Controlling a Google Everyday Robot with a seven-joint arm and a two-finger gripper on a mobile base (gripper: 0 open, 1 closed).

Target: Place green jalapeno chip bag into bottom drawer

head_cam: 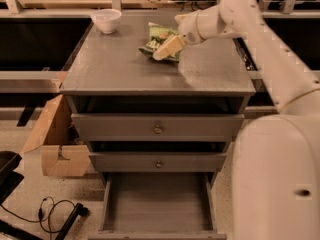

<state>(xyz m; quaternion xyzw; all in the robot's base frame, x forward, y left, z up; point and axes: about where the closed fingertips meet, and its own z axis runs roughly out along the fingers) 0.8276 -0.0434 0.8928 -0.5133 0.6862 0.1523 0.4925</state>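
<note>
The green jalapeno chip bag (156, 40) lies flat on top of the grey cabinet, toward the back middle. My gripper (167, 47) reaches in from the right and sits over the bag's right half, its pale fingers pointing down-left onto it. The bottom drawer (157, 201) is pulled out and shows a bare flat floor. The two upper drawers with round knobs are closed.
A white bowl (106, 20) stands at the back left corner of the cabinet top (115, 69). An open cardboard box (52, 139) sits on the floor to the left of the cabinet. A black cable (52, 211) lies on the floor at lower left.
</note>
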